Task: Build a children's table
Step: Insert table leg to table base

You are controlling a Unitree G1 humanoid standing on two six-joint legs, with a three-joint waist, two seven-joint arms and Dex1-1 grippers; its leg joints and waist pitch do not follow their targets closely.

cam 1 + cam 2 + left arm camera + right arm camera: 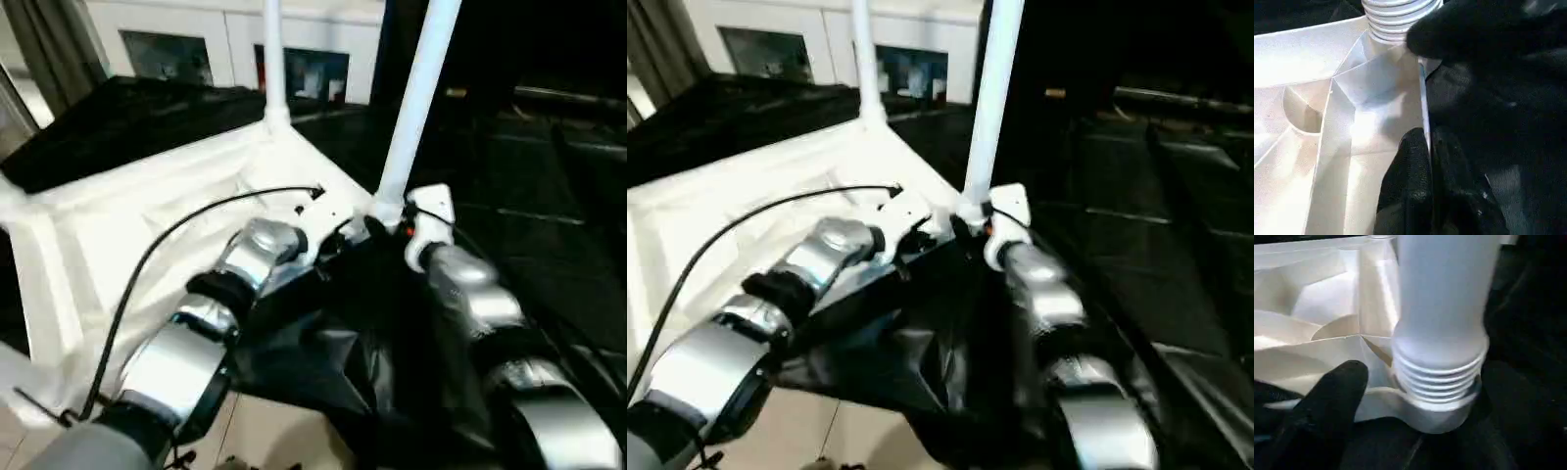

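Pinching the tabletop (1376, 88) rim, the left gripper (1430, 161) steadied it — right gripper (1415, 396) spread wide around the leg (1444, 308), whose threads needed seating squarely.

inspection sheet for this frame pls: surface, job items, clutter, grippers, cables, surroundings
Surface: dark top under the work, partly hidden.
Job's things: tabletop upside down, ribs up; near leg upright in a corner socket, threads exposed; far leg upright at another corner.
Clutter: nothing seen.
Grippers: left gripper shut on the tabletop's rim; right gripper open, fingers either side of the near leg's base.
Cables: black cable looping over the tabletop.
Surroundings: white cabinets behind.
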